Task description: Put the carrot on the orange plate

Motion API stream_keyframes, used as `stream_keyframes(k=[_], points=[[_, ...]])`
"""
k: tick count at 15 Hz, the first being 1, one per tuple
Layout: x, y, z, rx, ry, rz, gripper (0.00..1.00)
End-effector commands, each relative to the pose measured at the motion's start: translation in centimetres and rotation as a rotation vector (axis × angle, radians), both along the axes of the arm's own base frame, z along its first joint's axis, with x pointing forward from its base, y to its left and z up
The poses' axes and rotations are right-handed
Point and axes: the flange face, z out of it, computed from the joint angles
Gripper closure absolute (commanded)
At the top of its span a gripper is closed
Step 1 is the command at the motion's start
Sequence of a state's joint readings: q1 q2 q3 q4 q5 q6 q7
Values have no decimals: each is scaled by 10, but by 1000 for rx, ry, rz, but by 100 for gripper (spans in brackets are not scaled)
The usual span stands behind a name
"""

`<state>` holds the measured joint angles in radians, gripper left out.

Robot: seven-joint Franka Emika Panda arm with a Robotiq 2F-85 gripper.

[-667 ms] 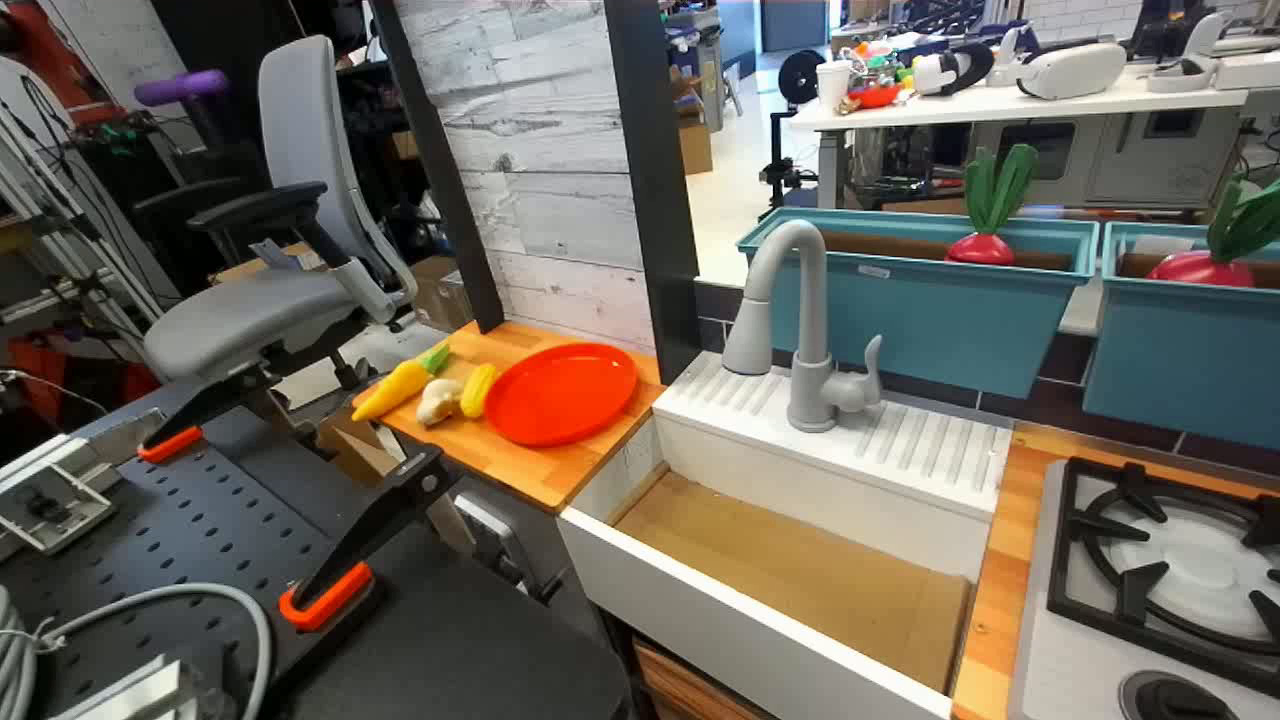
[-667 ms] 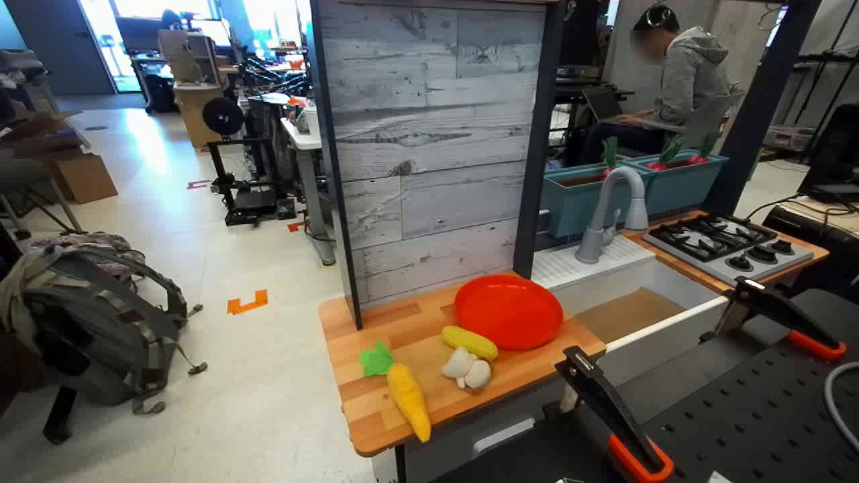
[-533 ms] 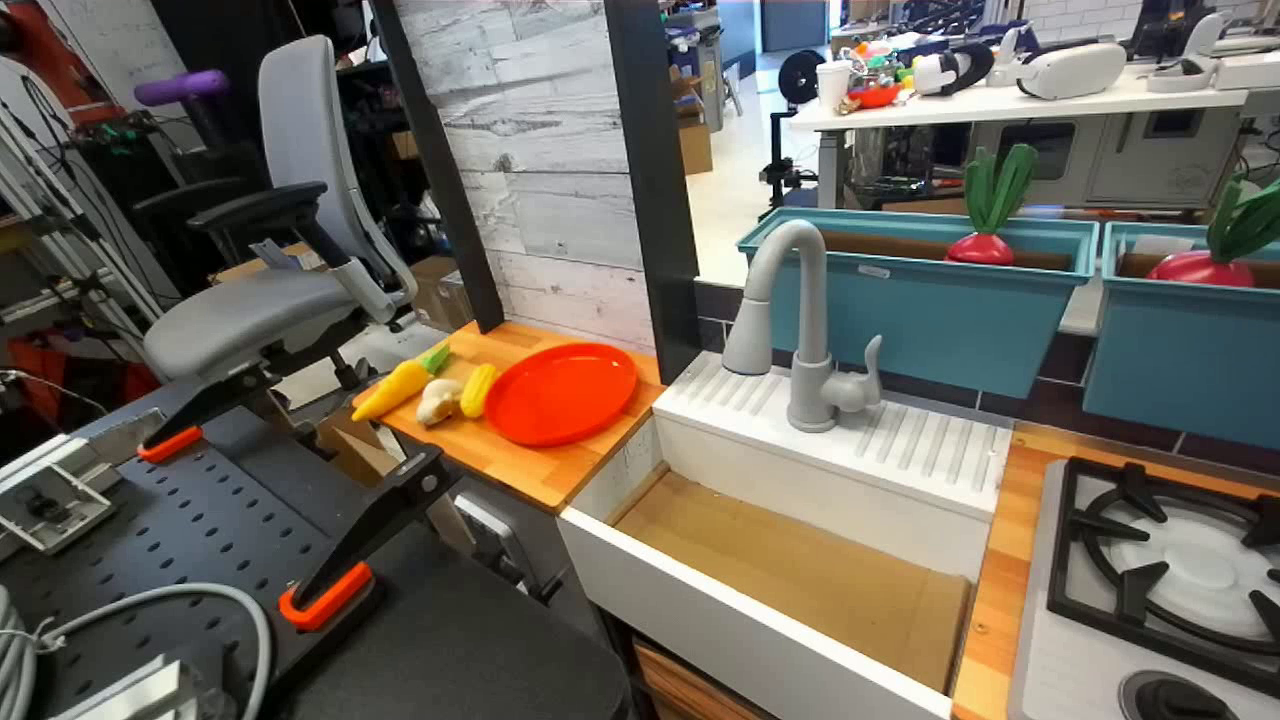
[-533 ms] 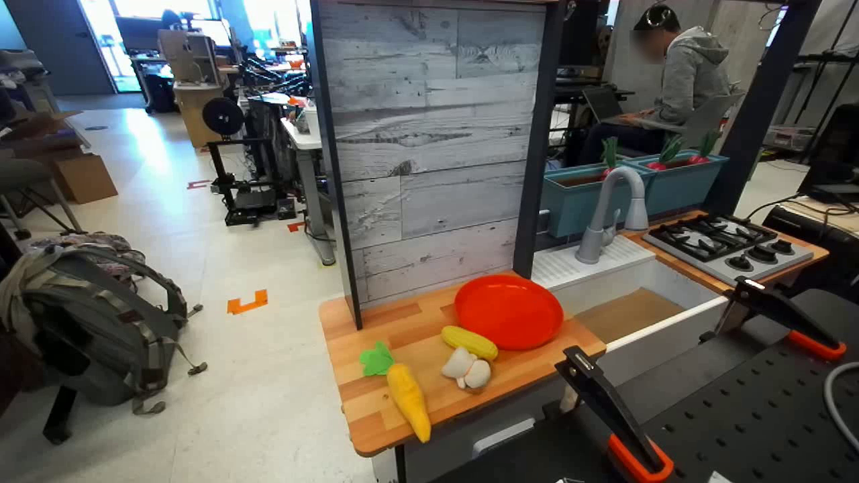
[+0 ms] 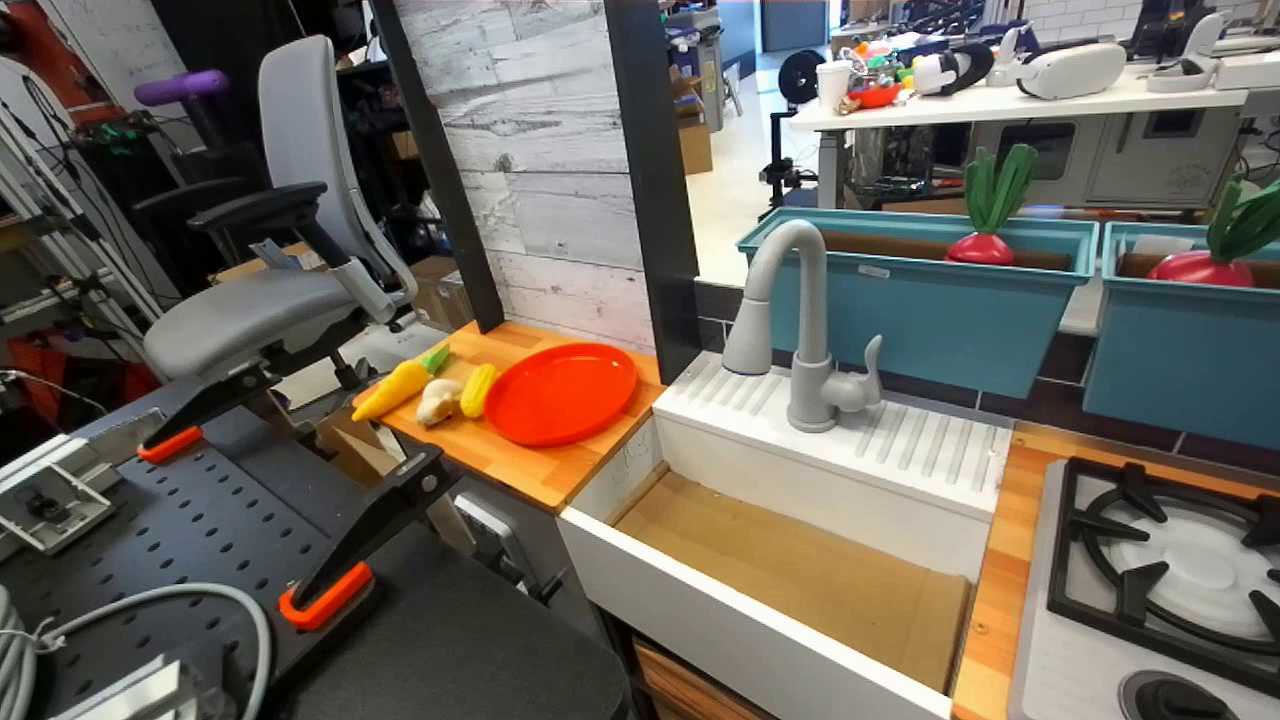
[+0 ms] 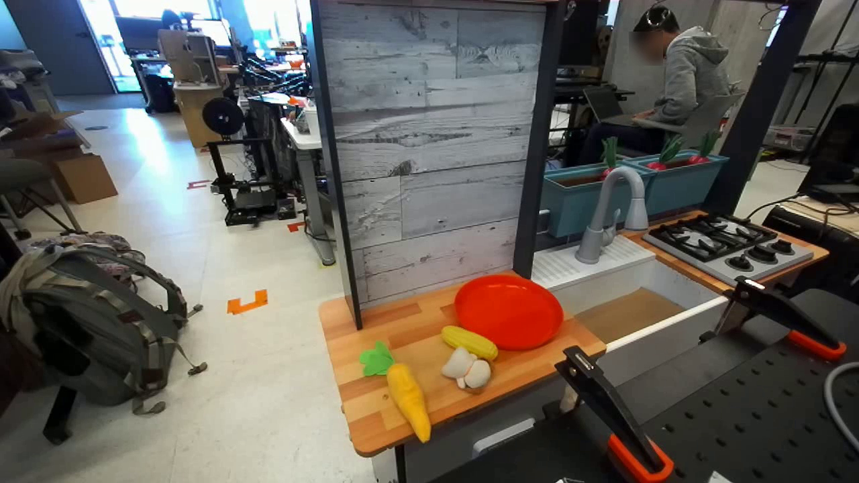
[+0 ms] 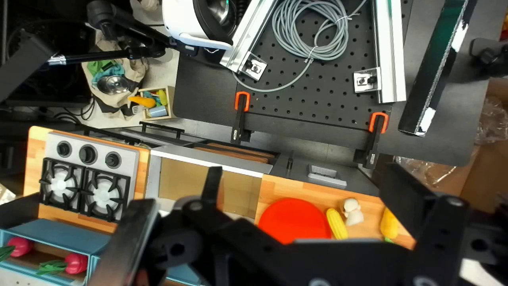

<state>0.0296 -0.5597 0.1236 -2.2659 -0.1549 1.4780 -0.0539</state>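
Yellow-orange and green-topped, the carrot [image 6: 408,401] lies at the left end of the wooden counter [image 6: 409,322], its tip at the near edge, so you'd do best to close across its thick middle, lift straight, and carry it high over the pale toy [image 6: 463,366] and the corn [image 6: 470,343] to the orange plate [image 6: 509,312] on the right. Only the wrist view shows you the gripper [image 7: 303,174], spread wide and holding nothing; there it covers part of the carrot, which you see whole in both exterior views.
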Motion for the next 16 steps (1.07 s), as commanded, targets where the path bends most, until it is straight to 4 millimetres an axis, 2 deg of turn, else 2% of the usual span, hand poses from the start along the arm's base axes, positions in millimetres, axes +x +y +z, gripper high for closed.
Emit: stream_keyframes(k=[1, 6, 11, 16], points=[[0, 0, 1, 0, 1, 0, 0], [0, 0, 1, 0, 1, 0, 0], [46, 16, -56, 104, -119, 12, 0], [82, 49, -129, 213, -158, 65, 0]])
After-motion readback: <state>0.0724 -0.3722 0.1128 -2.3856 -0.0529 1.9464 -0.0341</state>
